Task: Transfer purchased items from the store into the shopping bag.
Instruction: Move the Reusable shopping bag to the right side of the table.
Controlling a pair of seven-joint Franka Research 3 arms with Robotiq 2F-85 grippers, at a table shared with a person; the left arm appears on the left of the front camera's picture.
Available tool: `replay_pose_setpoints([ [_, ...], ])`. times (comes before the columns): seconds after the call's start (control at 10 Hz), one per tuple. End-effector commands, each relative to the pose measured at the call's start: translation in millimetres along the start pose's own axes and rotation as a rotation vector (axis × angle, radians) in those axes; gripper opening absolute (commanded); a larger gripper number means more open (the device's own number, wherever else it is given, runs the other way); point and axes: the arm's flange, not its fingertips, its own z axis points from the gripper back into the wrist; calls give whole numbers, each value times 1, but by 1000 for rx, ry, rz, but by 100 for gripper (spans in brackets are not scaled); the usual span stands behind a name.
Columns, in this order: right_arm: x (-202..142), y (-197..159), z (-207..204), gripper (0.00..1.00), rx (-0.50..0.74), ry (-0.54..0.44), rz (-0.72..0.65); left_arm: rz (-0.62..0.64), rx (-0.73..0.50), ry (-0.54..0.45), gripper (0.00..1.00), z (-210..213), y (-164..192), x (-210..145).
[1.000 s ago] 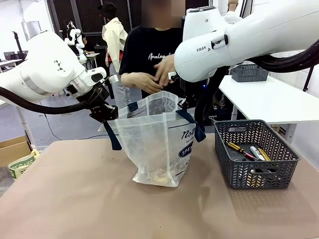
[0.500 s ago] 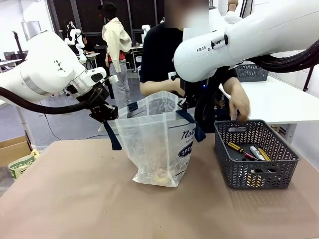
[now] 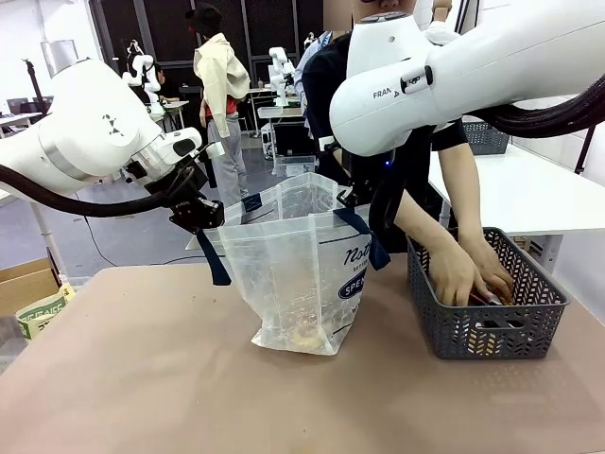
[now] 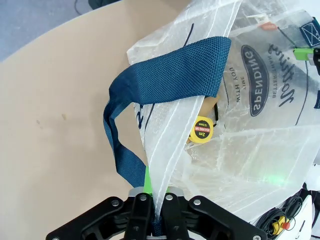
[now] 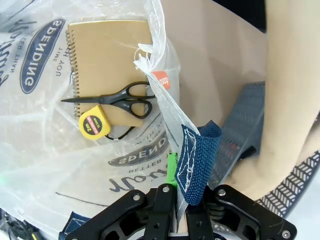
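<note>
- Your left gripper [image 4: 154, 200] has its jaws pressed together on the bag [image 3: 293, 274]. It is pinching the clear rim just beside one blue strap [image 4: 165, 70], at the bag's left edge.
- Your right gripper [image 5: 181, 192] is clamped on the bag's opposite rim. Plastic and the folded end of the other strap [image 5: 197, 160] are caught between its fingers.
- Between the two grips, the bag stands upright on the table [image 3: 142, 378] with its mouth held wide.
- At the bottom of the bag lies a brown spiral notebook [image 5: 107, 50]. Black scissors [image 5: 117, 98] lie across it, and a yellow tape measure [image 5: 93, 124] sits just beside their blades.
- The grey basket [image 3: 492, 336] sits to the right of the bag, near it but not touching.
- The person's hands [image 3: 456, 276] are both down inside the basket. You cannot tell what they are holding.
</note>
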Motion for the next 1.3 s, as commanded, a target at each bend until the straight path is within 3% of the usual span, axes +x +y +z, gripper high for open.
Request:
replay_pose_setpoints([
  [0.0,0,-1,-1,0,0,1,-2,1,2,-4,0,2,1,0],
  [1.2,0,-1,-1,0,0,1,-2,1,2,-4,0,2,1,0],
])
